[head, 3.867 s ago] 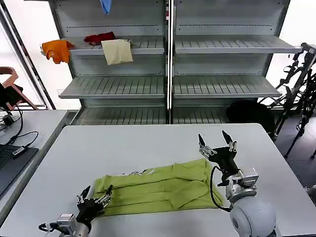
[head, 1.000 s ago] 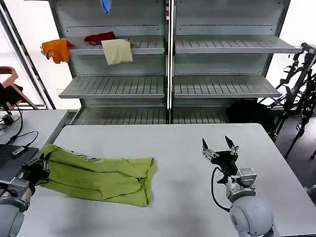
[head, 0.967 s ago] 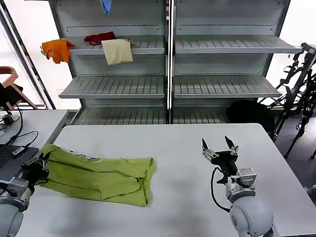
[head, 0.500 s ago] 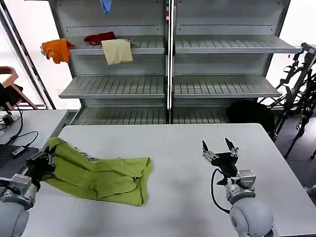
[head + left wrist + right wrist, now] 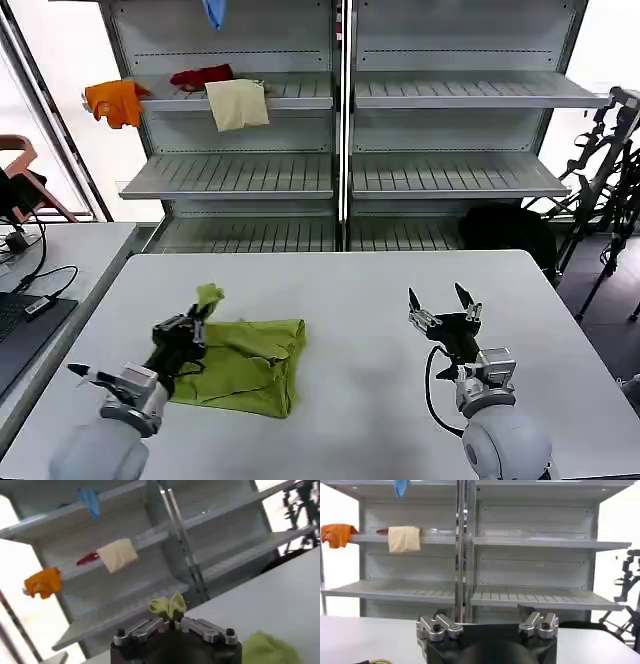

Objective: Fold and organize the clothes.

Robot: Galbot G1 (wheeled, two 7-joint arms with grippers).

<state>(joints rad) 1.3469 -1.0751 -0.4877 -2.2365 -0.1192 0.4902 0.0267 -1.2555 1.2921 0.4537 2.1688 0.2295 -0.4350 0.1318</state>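
While my left pincer [image 5: 190,325] pinches a T-shirt [image 5: 245,352] corner above the worktop's [image 5: 350,300] left half, its print is hidden; my right pincer [image 5: 441,305] hovers spread wide, right side.

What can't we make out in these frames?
- Head view: the T-shirt edge nearest the left gripper is hidden by the gripper and arm, so the fold there is unreadable.
- Left wrist view: the T-shirt's pinched tuft shows, the rest is cut off by the gripper body and the frame edge.
- Head view: the printed graphic is hidden in the folds.
- Right gripper: open, hovering; table under it hidden in its wrist view.
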